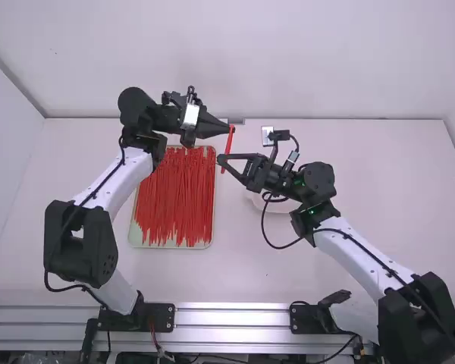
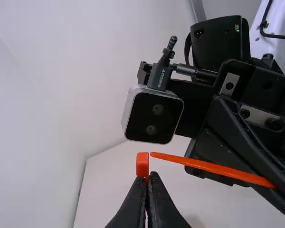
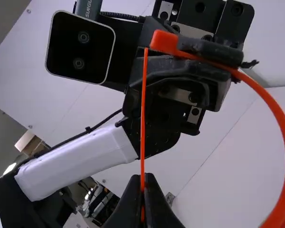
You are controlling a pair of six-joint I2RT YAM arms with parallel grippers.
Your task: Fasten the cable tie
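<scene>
**Tip at the head, ready to thread**

Nearest me, on the left of the desk [image 1: 379, 174], lies the tray [image 1: 171, 246] of spare red ties [image 1: 174, 197]; I leave it alone. Just past its far right corner, up off the desk, my right end effector [image 1: 221, 158] is pressed together on the tail of the cable tie [image 1: 228, 145]. It pinches the thin strap a short way back from the tip [image 2: 154, 154]. From that pinch the tail runs straight to the head [image 2: 142, 164], and the rest of the strap sweeps round in a wide bow. A little farther off, my left end effector [image 1: 229, 129] is clamped on the head, which stands proud of its fingertips.

The tip sits right at the head; whether it has entered the slot I cannot tell. I judge the step in hand to be the threading.

To do it well:
- Hold the head steady with the left and let only the right travel.
- Drive the tail along its own line so the tip meets the slot squarely.
- Push from close to the tip, because I expect the limber strap to buckle if pushed from far back.
- Have the toothed face towards the pawl, which I cannot check from here.
- Once the tip shows beyond the head, re-grip there and pull until the ratchet bites.
</scene>
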